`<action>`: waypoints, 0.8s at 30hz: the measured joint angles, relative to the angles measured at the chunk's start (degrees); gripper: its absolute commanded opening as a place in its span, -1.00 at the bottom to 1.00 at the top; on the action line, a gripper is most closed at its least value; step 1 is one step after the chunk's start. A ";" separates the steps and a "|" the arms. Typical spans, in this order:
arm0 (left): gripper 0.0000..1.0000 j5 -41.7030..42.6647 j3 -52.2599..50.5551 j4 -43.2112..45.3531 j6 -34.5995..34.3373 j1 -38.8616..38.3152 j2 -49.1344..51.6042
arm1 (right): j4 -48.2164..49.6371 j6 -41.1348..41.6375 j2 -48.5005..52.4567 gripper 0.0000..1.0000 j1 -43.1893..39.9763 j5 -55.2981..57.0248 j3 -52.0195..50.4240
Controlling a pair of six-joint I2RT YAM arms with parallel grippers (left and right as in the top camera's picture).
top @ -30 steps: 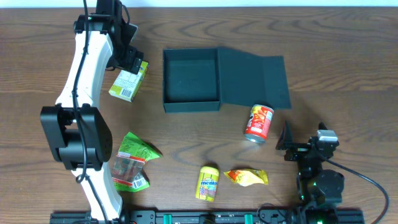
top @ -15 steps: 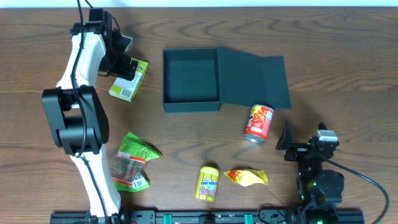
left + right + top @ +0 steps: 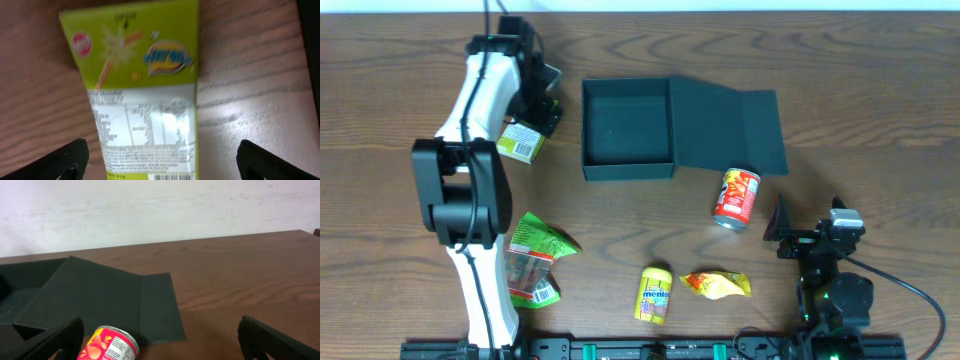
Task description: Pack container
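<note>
The dark teal-green container (image 3: 626, 160) stands open at the table's back middle, its lid flap (image 3: 730, 125) lying flat to the right. It is empty inside. My left gripper (image 3: 544, 108) is open, just left of the container, over the far end of a small yellow-green carton (image 3: 523, 144). In the left wrist view the carton (image 3: 145, 90) lies flat between the open fingers (image 3: 160, 167). My right gripper (image 3: 793, 236) is open and empty at the front right. Its wrist view (image 3: 160, 347) shows a red can (image 3: 107, 346) on its side and the flap (image 3: 100, 300).
The red can (image 3: 736, 196) lies just in front of the flap. Green snack bags (image 3: 533, 260) lie at the front left. A yellow candy roll (image 3: 655, 293) and a yellow-orange packet (image 3: 717, 285) lie at the front middle.
My left arm has swung right, toward the container, and its gripper now covers the carton's far end. The right arm and the other items have not moved.
</note>
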 measured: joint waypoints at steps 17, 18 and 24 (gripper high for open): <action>0.91 7.21 0.00 -14.19 -10.10 -1.42 0.00 | 0.00 0.00 0.00 0.99 0.00 0.02 0.00; 0.91 7.45 0.00 -15.72 -10.84 -1.44 0.00 | 0.00 0.00 0.00 0.98 0.00 0.02 0.00; 0.91 9.68 -0.68 -17.33 -12.74 -2.32 -2.10 | 0.00 0.00 0.00 0.98 0.00 0.02 0.00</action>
